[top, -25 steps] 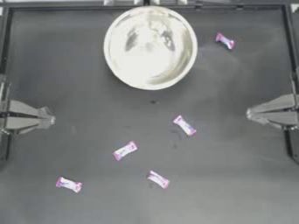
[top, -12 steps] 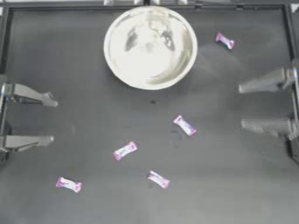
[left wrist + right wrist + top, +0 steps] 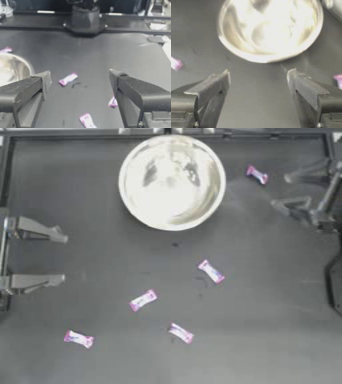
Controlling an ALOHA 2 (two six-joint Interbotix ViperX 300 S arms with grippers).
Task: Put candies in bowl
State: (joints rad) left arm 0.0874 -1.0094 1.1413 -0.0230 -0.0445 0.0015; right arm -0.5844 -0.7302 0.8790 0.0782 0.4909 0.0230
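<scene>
Bowl (image 3: 172, 182) sat at the table's (image 3: 267, 328) far middle in the top view, nothing inside it. One candy (image 3: 256, 175) lay just beside the right gripper (image 3: 288, 190), whose jaws stood wide. Four more lay scattered nearer: (image 3: 211, 271), (image 3: 143, 300), (image 3: 180, 333), (image 3: 79, 339). The left gripper (image 3: 61, 256) waited at the left edge, jaws wide, holding nothing.

Left wrist view showed candies on the table between and beyond its spread jaws.

Right wrist view faced the bowl (image 3: 271, 27) beyond open jaws.
</scene>
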